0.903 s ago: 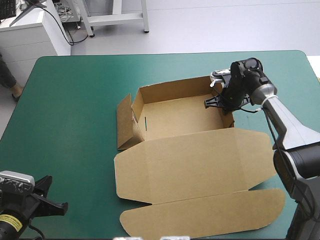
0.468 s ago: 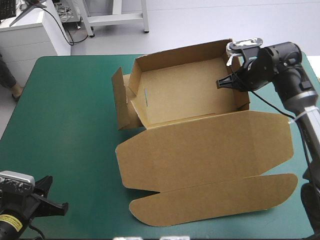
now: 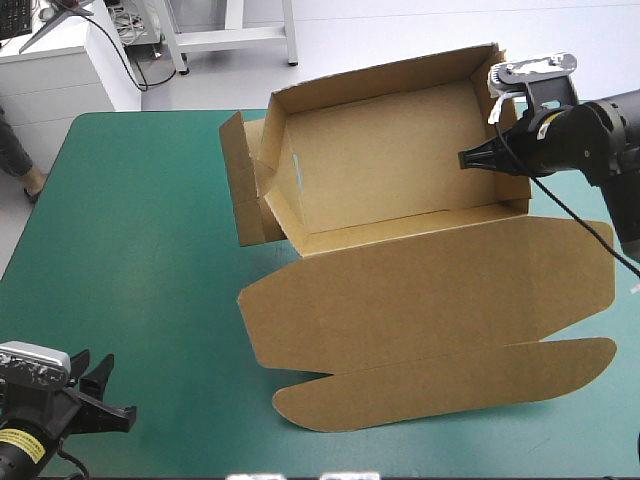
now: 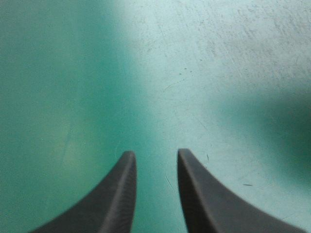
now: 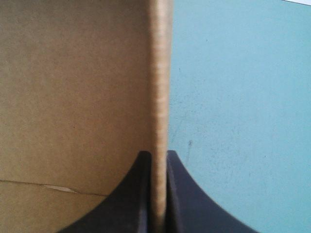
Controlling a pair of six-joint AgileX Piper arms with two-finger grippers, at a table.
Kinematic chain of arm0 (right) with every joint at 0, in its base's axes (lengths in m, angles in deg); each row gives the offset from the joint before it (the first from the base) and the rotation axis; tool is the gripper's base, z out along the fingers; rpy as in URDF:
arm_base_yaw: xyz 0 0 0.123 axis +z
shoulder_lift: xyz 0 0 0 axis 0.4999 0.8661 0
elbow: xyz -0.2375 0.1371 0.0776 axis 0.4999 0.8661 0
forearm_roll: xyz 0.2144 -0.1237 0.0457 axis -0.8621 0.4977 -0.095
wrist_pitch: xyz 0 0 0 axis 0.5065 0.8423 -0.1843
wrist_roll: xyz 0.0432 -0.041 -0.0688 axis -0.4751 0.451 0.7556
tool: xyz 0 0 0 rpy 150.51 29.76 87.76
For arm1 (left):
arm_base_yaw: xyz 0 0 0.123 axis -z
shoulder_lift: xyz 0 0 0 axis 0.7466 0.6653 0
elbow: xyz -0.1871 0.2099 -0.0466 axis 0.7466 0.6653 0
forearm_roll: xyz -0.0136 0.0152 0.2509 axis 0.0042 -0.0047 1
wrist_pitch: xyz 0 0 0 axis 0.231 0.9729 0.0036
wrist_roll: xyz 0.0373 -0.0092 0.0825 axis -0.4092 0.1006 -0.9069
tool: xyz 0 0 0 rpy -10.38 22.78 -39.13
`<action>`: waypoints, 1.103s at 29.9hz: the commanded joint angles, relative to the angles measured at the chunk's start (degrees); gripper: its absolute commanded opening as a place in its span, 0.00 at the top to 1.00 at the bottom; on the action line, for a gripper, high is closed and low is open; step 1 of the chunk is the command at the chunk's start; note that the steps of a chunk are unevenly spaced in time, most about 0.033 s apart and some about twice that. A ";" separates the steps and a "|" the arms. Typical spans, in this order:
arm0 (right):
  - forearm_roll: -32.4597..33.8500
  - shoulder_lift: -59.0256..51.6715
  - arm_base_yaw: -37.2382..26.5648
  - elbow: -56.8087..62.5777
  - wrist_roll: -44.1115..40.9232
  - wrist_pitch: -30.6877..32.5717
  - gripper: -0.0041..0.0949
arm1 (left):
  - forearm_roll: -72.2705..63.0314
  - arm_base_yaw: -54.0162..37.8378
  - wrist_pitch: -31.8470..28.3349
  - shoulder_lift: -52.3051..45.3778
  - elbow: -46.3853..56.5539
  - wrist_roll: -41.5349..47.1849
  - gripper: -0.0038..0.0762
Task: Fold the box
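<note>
The brown box (image 3: pixel 390 165) is an open tray with its walls up, tilted so that its floor faces the camera in the high view. Its lid (image 3: pixel 430 300) and long tuck flap (image 3: pixel 450 385) lie spread toward the table's near edge. A side flap (image 3: pixel 240 195) sticks out on the left. My right gripper (image 3: pixel 472 160) is shut on the box's right wall. In the right wrist view that wall's edge (image 5: pixel 159 73) runs straight out from between the right gripper (image 5: pixel 159 154). My left gripper (image 3: pixel 112 390) stands open at the near left corner, over bare cover (image 4: pixel 154 154).
A wide stretch of teal-green cover (image 3: pixel 130 230) lies between the box and my left gripper. The lid's right end reaches close to the table's right edge (image 3: pixel 630 150).
My right gripper has risen and moved right and toward the far edge with the box's wall in it. The tray tipped up and the lid slid right. The left arm stayed put.
</note>
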State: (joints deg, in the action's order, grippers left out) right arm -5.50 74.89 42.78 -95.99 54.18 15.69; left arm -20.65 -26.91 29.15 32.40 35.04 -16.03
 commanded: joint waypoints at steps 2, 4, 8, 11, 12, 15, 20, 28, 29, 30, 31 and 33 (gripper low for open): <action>-0.24 -2.59 -0.19 -1.80 -0.04 0.20 0.98 | 0.04 0.35 -5.79 0.97 -1.38 0.05 0.34; -0.24 -2.59 -0.19 -1.80 -0.04 0.20 0.98 | -1.32 0.35 -6.43 0.97 -1.38 0.05 0.29; -0.24 -2.59 -0.19 -1.80 -0.04 0.20 0.98 | -5.73 0.35 -8.02 0.97 -1.38 0.05 0.29; -0.24 -2.59 -0.19 -1.80 -0.04 0.20 0.98 | -6.97 0.35 -11.99 0.97 -1.38 -0.10 0.29; -0.24 -2.59 -0.19 -1.80 -0.04 0.20 0.98 | -7.23 0.35 -13.68 1.09 -1.38 -0.10 0.29; -0.24 -2.59 -0.19 -1.80 0.10 0.20 0.98 | -7.13 0.35 -15.16 2.49 -3.01 0.05 0.29; -0.51 -2.59 -0.19 -1.80 0.20 0.20 0.98 | -6.28 0.35 -14.84 11.70 -9.61 0.05 0.29; -0.51 -2.59 -0.19 -1.80 0.20 0.20 0.98 | -0.47 0.35 -11.90 33.34 -24.23 5.38 0.30; -0.59 -2.59 -0.19 -1.80 0.20 0.20 0.98 | 0.18 0.35 -10.49 36.18 -26.47 5.38 0.30; -0.64 -2.59 -0.19 -1.80 0.20 0.20 0.98 | 0.84 0.35 -9.28 38.39 -28.30 5.38 0.30; -0.74 -2.59 -0.19 -1.80 0.20 0.20 0.98 | 1.32 0.25 -7.72 41.00 -30.58 5.38 0.30; -0.85 -2.59 -0.19 -1.80 0.20 0.20 0.98 | 1.04 -0.67 -5.56 45.29 -34.94 5.38 0.30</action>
State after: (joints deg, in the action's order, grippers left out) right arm -5.67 74.65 42.78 -95.99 54.39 15.69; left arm -20.84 -26.91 23.63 73.22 6.33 -11.47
